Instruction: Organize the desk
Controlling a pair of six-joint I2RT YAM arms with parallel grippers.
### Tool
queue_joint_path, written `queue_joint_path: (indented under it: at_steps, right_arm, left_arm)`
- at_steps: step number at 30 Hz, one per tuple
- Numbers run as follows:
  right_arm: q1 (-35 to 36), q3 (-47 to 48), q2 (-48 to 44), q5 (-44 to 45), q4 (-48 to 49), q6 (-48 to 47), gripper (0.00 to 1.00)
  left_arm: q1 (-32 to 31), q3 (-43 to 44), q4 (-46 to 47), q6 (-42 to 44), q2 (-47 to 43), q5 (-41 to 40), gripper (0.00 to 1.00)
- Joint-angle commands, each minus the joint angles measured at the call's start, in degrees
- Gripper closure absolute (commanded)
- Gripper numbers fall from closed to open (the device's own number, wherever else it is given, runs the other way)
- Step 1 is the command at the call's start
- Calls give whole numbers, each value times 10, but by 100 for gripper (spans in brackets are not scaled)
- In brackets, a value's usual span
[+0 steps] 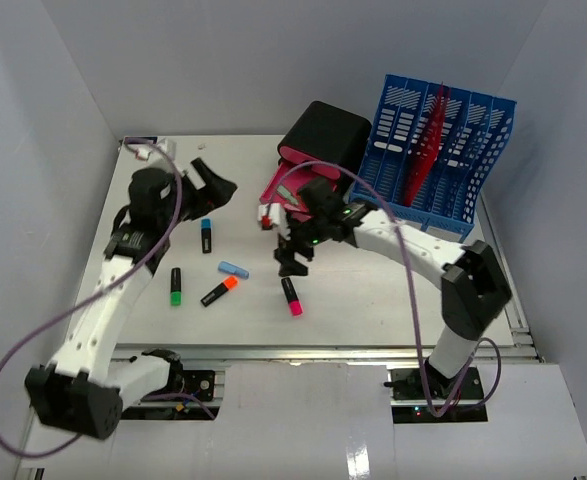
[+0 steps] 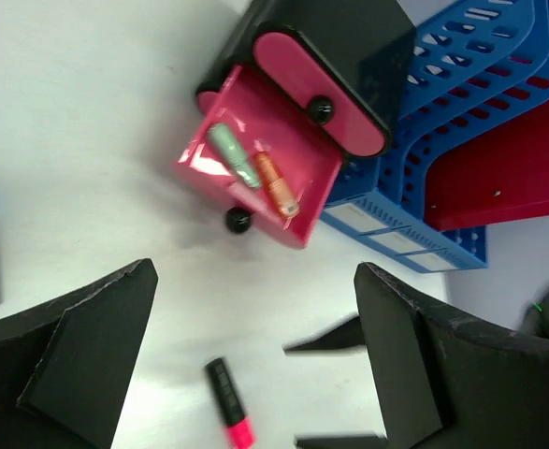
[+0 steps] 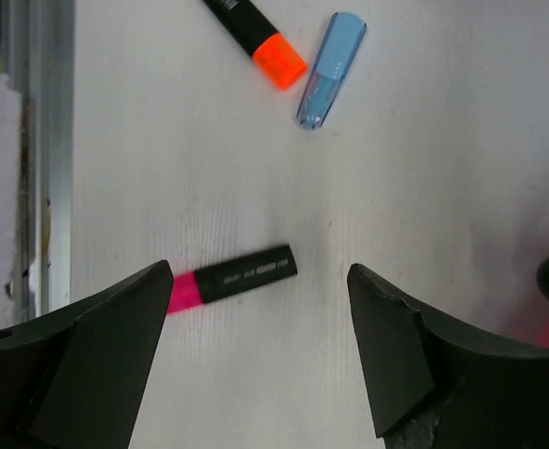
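Your table [image 1: 393, 300] takes up the whole floor of the grey-walled box, with the metal rail along its near edge. From the top camera you get the full scatter. There's a green highlighter [image 1: 175, 286] on the left and an orange highlighter [image 1: 219, 291] just right of it. A pale blue marker [image 1: 234, 268] sits close above the orange one, a blue highlighter [image 1: 206, 235] lies farther back, and a pink highlighter [image 1: 291, 297] is near the middle.

At the far side there's a black drawer box [image 1: 325, 140], with a blue file rack [image 1: 443, 150] right beside it holding a red folder [image 1: 431, 135].

The top view hides the box's front behind the right arm. Your left wrist cam shows the pink drawer [image 2: 293, 201] pulled out, with a pale green marker [image 2: 234, 156] and a small orange marker [image 2: 276, 183] lying side by side in it. The upper drawer is closed.

The left end effector [image 1: 213, 185] is up at the far left, released and empty, pointing toward that drawer. The right end effector [image 1: 291, 255] is also released. Its wrist cam shows it spread above the pink highlighter and not touching it, with the rail at the left edge of that view.
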Motion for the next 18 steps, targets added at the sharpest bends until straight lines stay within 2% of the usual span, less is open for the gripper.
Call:
queue_joint_path:
  at_steps: [1,3,6,8,10,13,18]
  right_arm:
    - [88,111,139,184,-3,80,18]
    - [103,161,206,205,-18,89,15]
    - [123,245,285,207,-49,94,3]
    - [130,267,307,226,-51,93,10]
    - [135,289,330,244,-50,94,10]
    - [136,314,354,258,-49,93,9]
    - [136,332,377,244,-47,88,3]
  left_arm:
    - [6,-100,-66,74,-182,-128,2]
    - [6,-114,-94,71,-244,-147,2]
    - [7,-123,-150,61,-309,-191,2]
    - [6,-121,-171,57,-355,-202,2]
    - [6,-110,-200,45,-382,-217,2]
    - [6,-90,-232,36,-410,-240,2]
    - [6,-72,-264,28,-444,-259,2]
